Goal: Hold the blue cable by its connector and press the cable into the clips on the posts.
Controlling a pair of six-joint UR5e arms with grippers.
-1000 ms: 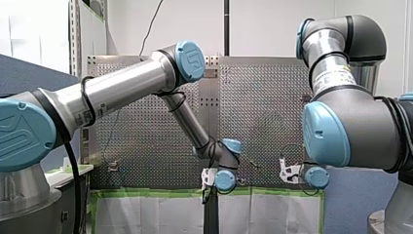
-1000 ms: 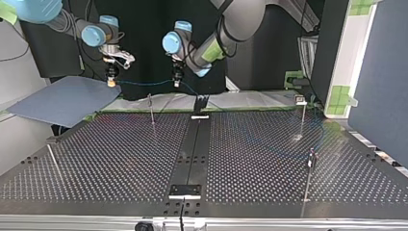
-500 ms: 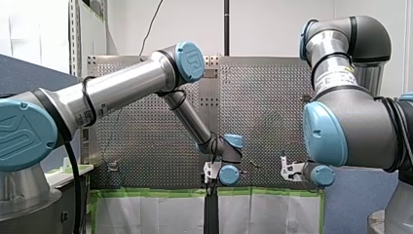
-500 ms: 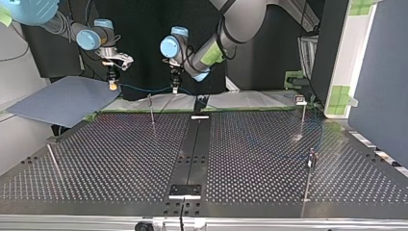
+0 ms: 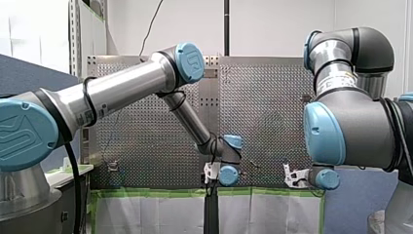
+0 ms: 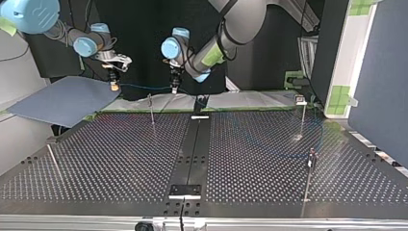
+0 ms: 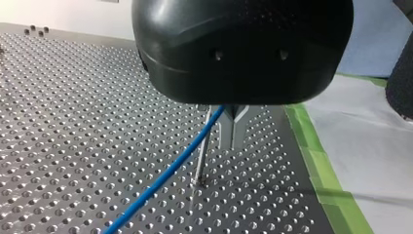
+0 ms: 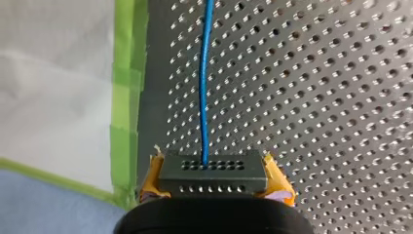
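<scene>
**Both arms posed over the taped edge of the perforated table (image 6: 120,159), with the blue cable (image 8: 205,78) stretched between them.**

- **My right arm.** It enters at the top view's left and is folded tightly. In the front view its elbow stands high and its wrist sits low, beside this edge of the table.
- **My right claw (image 6: 114,87).** It points down, above the table just beside the strip of green tape (image 8: 124,97) that borders the edge. Its yellow pads (image 8: 278,181) are clamped on the two sides of the black connector (image 8: 213,170). From the connector the cable runs forward over the table's holes.
- **My left arm.** It reaches out long from its shoulder. The upper arm rises to the elbow, and the forearm slopes down to a wrist near the middle of the same edge.
- **My left claw (image 6: 174,89).** It also points down. In the left wrist view its metal fingers (image 7: 233,131) are pressed together at the tips. The cable comes out of the notch between them, pinched there.
- **Cable and post.** From the left claw the cable crosses in front of a thin post (image 7: 200,161), which stands upright on the table just inside the edge. Whether the cable touches the post cannot be told. In the top view the cable spans nearly level from claw to claw, above the taped edge.
- **Other posts (image 6: 303,119).** These stand well apart, nearer the table's other edges.
</scene>
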